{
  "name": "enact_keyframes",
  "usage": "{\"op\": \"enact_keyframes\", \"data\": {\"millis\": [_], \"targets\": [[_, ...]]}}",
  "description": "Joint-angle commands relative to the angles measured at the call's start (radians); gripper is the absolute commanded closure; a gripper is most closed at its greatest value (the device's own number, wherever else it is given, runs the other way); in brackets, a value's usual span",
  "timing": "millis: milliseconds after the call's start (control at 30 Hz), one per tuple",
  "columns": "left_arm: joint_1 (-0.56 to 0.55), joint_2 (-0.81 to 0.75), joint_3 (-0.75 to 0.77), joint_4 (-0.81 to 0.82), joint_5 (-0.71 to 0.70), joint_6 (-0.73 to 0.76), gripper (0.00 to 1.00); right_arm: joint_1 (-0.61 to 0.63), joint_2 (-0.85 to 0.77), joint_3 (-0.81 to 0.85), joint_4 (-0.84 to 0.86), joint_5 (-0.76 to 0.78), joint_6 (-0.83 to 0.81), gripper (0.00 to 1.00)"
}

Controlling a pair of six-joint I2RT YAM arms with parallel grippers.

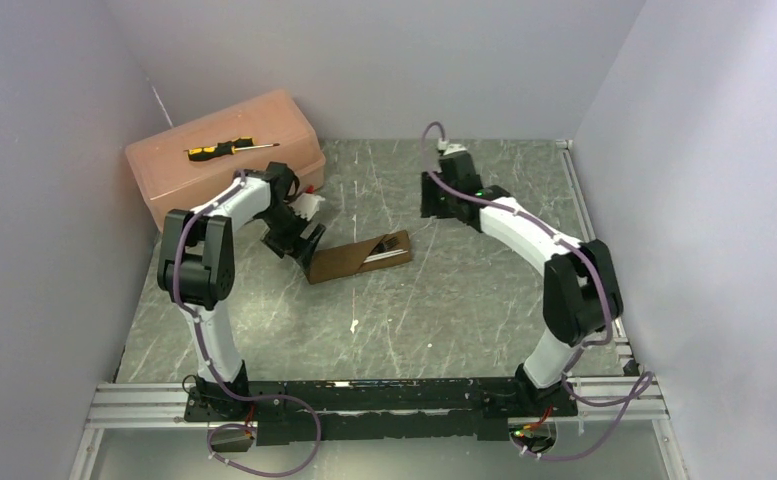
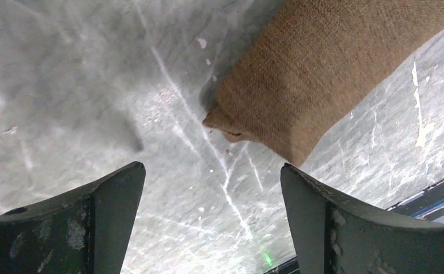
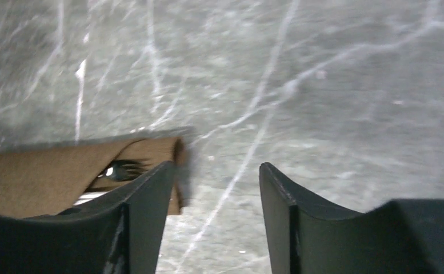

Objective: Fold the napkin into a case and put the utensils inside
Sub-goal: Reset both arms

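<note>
The brown napkin [image 1: 349, 260] lies folded as a narrow flat case in the middle of the table. Silvery utensils [image 1: 390, 256] show at its right-hand open end. In the right wrist view a dark utensil tip [image 3: 119, 169] peeks out of the cloth [image 3: 42, 171]. My left gripper [image 1: 300, 242] hovers at the case's left end, open and holding nothing. The cloth's corner [image 2: 322, 63] lies just beyond its gripper opening [image 2: 212, 166]. My right gripper [image 1: 433, 203] is up and to the right of the case, open and apart from it, with mostly bare table in its gap [image 3: 217, 164].
A pink box [image 1: 264, 115] stands at the back left with a yellow-and-black screwdriver [image 1: 226, 149] on its lid, close behind the left arm. A small white fleck [image 1: 354, 324] lies on the grey marbled table [image 1: 444, 310]. Walls close in on three sides.
</note>
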Motion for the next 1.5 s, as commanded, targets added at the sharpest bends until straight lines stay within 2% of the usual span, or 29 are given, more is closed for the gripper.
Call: {"op": "enact_keyframes", "data": {"millis": [0, 100, 133, 167, 267, 333, 400, 467, 567, 667, 767, 900, 1033, 1267, 1400, 1467], "targets": [[0.019, -0.081, 0.082, -0.070, -0.026, 0.052, 0.05, -0.102, -0.098, -0.033, 0.047, -0.009, 0.013, 0.35], [0.035, -0.106, 0.143, -0.095, -0.035, 0.101, 0.05, -0.204, -0.144, -0.092, 0.081, -0.035, 0.069, 0.16], [0.044, -0.115, 0.164, -0.100, -0.025, 0.111, 0.05, -0.247, -0.169, -0.126, 0.108, -0.045, 0.102, 0.04], [0.053, -0.125, 0.183, -0.101, -0.010, 0.113, 0.05, -0.287, -0.197, -0.167, 0.145, -0.055, 0.137, 0.01], [0.078, -0.189, 0.159, -0.014, 0.097, 0.070, 0.05, -0.372, -0.268, -0.275, 0.239, 0.016, 0.208, 0.00], [0.081, -0.265, 0.016, 0.193, 0.177, 0.028, 0.05, -0.407, -0.282, -0.328, 0.286, 0.120, 0.226, 0.00], [0.082, -0.348, -0.165, 0.417, 0.199, -0.032, 0.05, -0.424, -0.285, -0.380, 0.362, 0.190, 0.185, 0.00], [0.089, -0.405, -0.334, 0.622, 0.160, -0.094, 0.05, -0.425, -0.294, -0.444, 0.444, 0.266, 0.111, 0.00], [0.132, -0.474, -0.553, 0.888, 0.098, -0.173, 0.05, -0.430, -0.284, -0.500, 0.478, 0.381, 0.034, 0.00], [0.143, -0.538, -0.709, 1.086, -0.055, -0.255, 0.05, -0.432, -0.283, -0.570, 0.555, 0.438, 0.003, 0.00], [0.164, -0.582, -0.780, 1.158, -0.132, -0.268, 0.05, -0.432, -0.283, -0.644, 0.680, 0.427, -0.050, 0.00], [0.213, -0.610, -0.875, 1.296, -0.099, -0.240, 0.05, -0.436, -0.288, -0.734, 0.848, 0.408, -0.123, 0.00], [0.281, -0.543, -0.907, 1.399, -0.078, -0.289, 0.05, -0.454, -0.307, -0.813, 0.992, 0.339, -0.162, 0.00], [0.411, -0.433, -0.892, 1.553, 0.034, -0.400, 0.06, -0.467, -0.285, -0.880, 1.114, 0.234, -0.170, 0.00], [0.419, -0.395, -0.887, 1.603, 0.052, -0.428, 0.06, -0.466, -0.268, -0.897, 1.160, 0.195, -0.188, 0.00], [0.421, -0.369, -0.926, 1.708, 0.061, -0.433, 0.05, -0.492, -0.270, -0.904, 1.170, 0.170, -0.195, 0.00]]}}
